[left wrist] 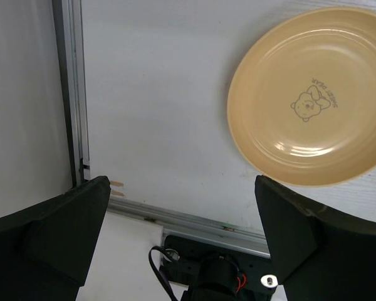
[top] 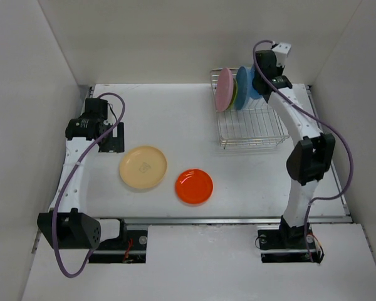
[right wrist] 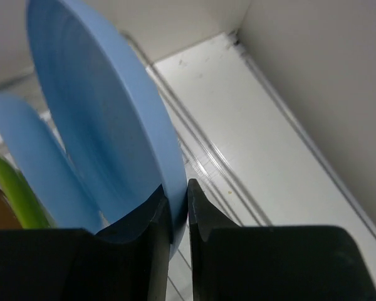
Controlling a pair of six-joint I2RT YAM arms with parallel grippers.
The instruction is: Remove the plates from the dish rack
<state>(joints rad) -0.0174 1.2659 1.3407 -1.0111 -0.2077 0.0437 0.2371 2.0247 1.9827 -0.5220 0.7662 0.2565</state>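
Note:
The silver wire dish rack (top: 250, 128) stands at the back right. A pink plate (top: 224, 89), a lime green plate (top: 235, 95) and blue plates (top: 245, 88) stand upright at its far end. My right gripper (top: 263, 84) is shut on the rim of the nearest blue plate (right wrist: 106, 125); a second blue plate (right wrist: 31, 157) and a green edge (right wrist: 15, 194) show behind it. A pale yellow-orange plate (top: 143, 167) and a red-orange plate (top: 194, 186) lie flat on the table. My left gripper (left wrist: 182, 251) is open and empty, left of the yellow plate (left wrist: 313, 94).
White walls enclose the table on three sides. A metal rail (left wrist: 75, 94) runs along the table's left edge. The near half of the rack holds no plates. The left arm's base (left wrist: 219, 276) sits below the near rail.

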